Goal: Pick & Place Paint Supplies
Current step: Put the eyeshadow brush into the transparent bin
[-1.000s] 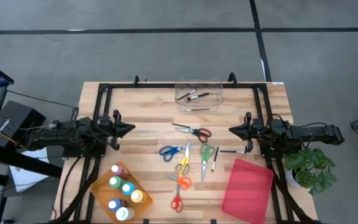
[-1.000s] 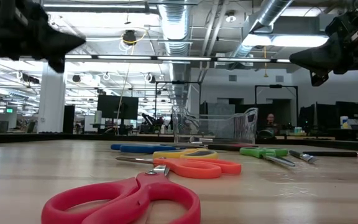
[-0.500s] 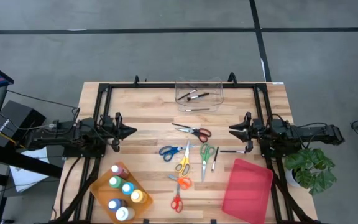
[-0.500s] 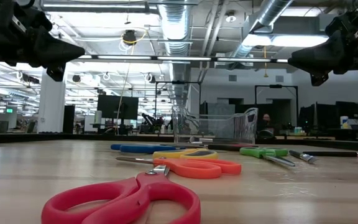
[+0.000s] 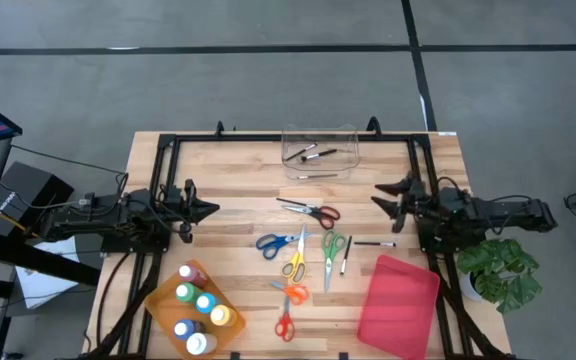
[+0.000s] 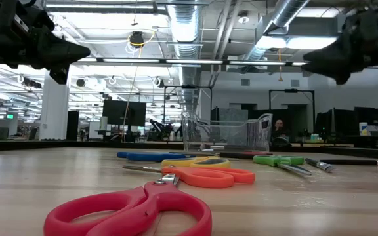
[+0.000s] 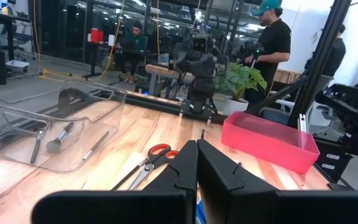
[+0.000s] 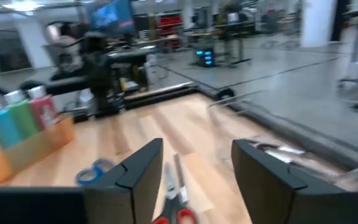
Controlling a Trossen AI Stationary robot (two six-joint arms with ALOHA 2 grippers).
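Several scissors lie flat mid-table: red-and-black (image 5: 313,211), blue (image 5: 273,243), yellow (image 5: 295,262), green (image 5: 330,245), orange (image 5: 294,291) and red (image 5: 284,327). Three thin dark brushes (image 5: 346,255) (image 5: 373,242) lie beside them. Paint bottles (image 5: 198,305) stand in an orange tray at the near left. My left gripper (image 5: 211,209) hovers shut at the table's left, pointing level toward the scissors. My right gripper (image 5: 378,194) hovers open at the table's right, above the table, with nothing between its fingers (image 8: 143,163).
A clear bin (image 5: 319,150) holding brushes stands at the far middle. A red bin (image 5: 399,300) sits at the near right. A black frame (image 5: 268,137) runs round the table. A potted plant (image 5: 503,270) stands past the right edge. People stand beyond the table (image 7: 272,37).
My right gripper has opened from shut. It has also risen a little and swung its fingers toward the table's far edge. Nothing on the table has moved.
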